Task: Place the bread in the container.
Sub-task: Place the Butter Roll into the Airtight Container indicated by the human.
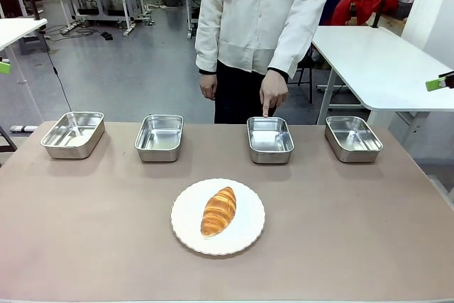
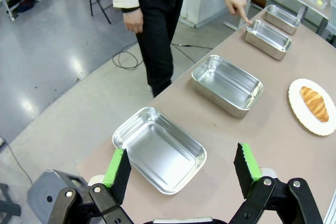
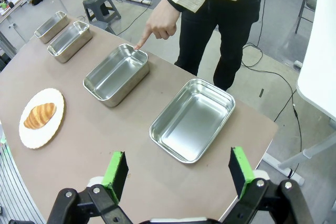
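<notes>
The golden-brown bread [image 1: 218,211] lies on a round white plate [image 1: 248,235] at the middle of the table, nearer the front. A person's hand [image 1: 273,94] points a finger at the far rim of the third steel container [image 1: 269,139] from the left. In the left wrist view my left gripper [image 2: 181,166] is open above the table's left end; the bread [image 2: 314,103] lies far to its right. From the right wrist, my right gripper [image 3: 178,169] is open over the right end, with the pointed-at container [image 3: 115,74] and the bread [image 3: 40,115] beyond it. Both grippers hold nothing.
Three more identical pans [image 1: 73,134] [image 1: 159,137] [image 1: 352,138] stand in the same row along the far side of the brown table [image 1: 85,232]. The person stands at the far edge. A white table [image 1: 383,62] stands behind at the right.
</notes>
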{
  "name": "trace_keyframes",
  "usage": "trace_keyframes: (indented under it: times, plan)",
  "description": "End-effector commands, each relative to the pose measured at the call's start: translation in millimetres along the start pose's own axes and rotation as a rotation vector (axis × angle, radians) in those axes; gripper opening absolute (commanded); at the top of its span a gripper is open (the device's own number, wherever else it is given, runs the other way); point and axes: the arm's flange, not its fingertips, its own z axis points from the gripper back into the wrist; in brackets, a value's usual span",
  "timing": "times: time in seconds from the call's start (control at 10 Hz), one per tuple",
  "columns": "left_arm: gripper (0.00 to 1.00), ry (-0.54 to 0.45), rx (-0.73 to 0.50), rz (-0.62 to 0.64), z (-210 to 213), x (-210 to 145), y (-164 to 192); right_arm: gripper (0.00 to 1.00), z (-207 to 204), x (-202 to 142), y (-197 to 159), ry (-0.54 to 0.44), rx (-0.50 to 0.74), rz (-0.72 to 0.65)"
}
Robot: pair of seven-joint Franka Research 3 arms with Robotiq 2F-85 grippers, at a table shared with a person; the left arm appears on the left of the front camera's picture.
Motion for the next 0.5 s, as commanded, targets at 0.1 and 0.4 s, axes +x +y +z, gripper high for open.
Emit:
trace_keyframes:
  times: [0.1,0.4]
  plan:
    - [1.00,-0.012,0.000,-0.007,1.2,1.4,-0.7,1.00,0.0,0.0,0.0,0.000,0.000,0.000]
    - [1.00,-0.012,0.000,-0.007,1.2,1.4,-0.7,1.00,-33.8,50.0,66.2,0.032,-0.039,0.009]
